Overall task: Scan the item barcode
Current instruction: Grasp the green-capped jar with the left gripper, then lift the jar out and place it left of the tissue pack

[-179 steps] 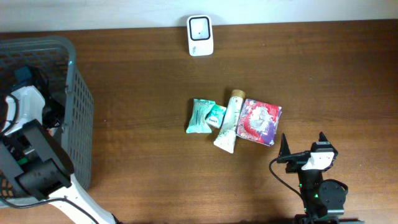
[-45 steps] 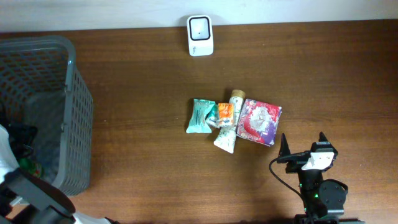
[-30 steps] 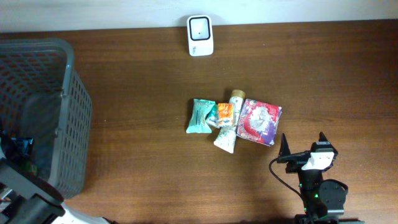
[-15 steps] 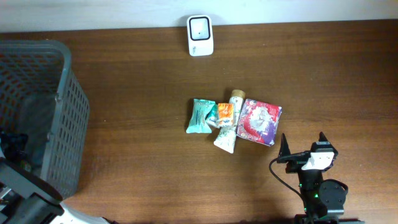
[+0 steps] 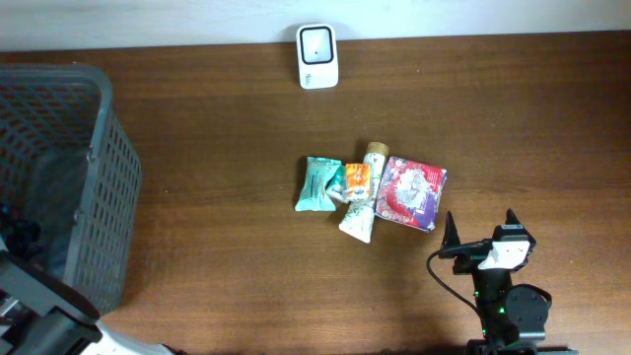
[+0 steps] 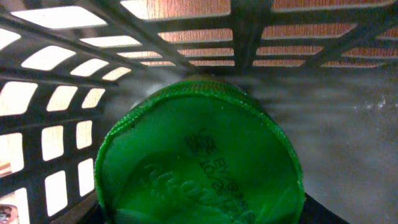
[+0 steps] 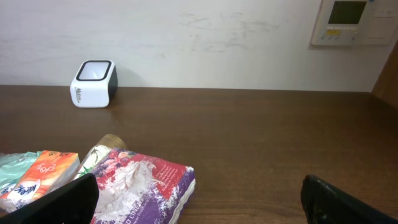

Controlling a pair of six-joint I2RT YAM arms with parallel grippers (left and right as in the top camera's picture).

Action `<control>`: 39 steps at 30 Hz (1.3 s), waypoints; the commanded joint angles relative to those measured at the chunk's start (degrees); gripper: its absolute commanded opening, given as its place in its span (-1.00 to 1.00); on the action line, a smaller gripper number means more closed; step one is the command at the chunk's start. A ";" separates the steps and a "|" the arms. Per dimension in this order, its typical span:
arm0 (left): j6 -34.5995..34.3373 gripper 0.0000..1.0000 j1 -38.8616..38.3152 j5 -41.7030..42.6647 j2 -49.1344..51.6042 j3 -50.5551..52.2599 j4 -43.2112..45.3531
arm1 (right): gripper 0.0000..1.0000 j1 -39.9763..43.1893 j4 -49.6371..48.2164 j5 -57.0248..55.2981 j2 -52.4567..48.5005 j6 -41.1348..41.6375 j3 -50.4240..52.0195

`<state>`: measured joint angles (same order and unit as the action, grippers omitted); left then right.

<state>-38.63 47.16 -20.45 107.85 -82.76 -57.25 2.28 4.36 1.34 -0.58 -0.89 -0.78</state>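
- Table (image 5: 227, 256): dark wood; carries the basket at its left end.
- Basket (image 5: 118, 197): grey plastic lattice with tall walls. Holds the tub (image 6: 199, 174) on its floor, close against a wall.
- Packets (image 5: 370, 190): loose cluster well to the right of the basket.
- Right gripper (image 5: 480, 229): far right of the basket, toward the front edge. Fingers spread wide, nothing between them.
- Left gripper (image 6: 208, 218): down inside the basket, at the tub. Fingers (image 6: 323, 216) show only as dark slivers at either side, so cannot tell whether clamped on it.
- Tub: round green end faces the wrist camera, date printed in dark ink, no barcode on this face. Looks light and stiff at the rim, with a smooth skin likely to slip. Probably best taken across the round side wall just behind the rim, squeezed gently, label left uncovered.
- Scanner (image 5: 317, 56): small white box, far right of the basket, at the back edge.
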 commanded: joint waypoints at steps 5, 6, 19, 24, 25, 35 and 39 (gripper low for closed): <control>-0.13 -0.03 0.68 8.33 -10.29 -0.81 0.02 | 0.97 0.37 0.15 -0.09 0.37 -0.17 0.46; -0.13 -0.04 0.61 8.90 -10.58 -0.81 0.00 | 0.97 0.37 0.15 -0.09 0.37 -0.17 0.46; -0.13 -0.02 0.50 30.38 -19.74 -0.98 3.34 | 0.97 0.37 0.15 -0.11 0.37 -0.17 0.46; -0.15 0.01 -0.68 38.86 -31.82 -0.98 9.09 | 0.97 0.37 0.15 -0.11 0.37 -0.17 0.46; -0.15 0.01 -1.75 39.52 -34.03 -0.98 10.21 | 0.97 0.37 0.15 -0.11 0.37 -0.17 0.46; -0.15 0.05 -30.91 42.75 -49.18 -0.98 20.90 | 0.97 0.37 0.15 -0.11 0.37 -0.17 0.46; 2.12 0.08 -41.03 42.71 -47.69 -0.96 18.84 | 0.97 0.37 0.15 -0.11 0.37 -0.17 0.46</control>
<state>-38.83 10.96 21.89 59.24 -82.83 -37.82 2.28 4.36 1.34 -0.58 -0.89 -0.78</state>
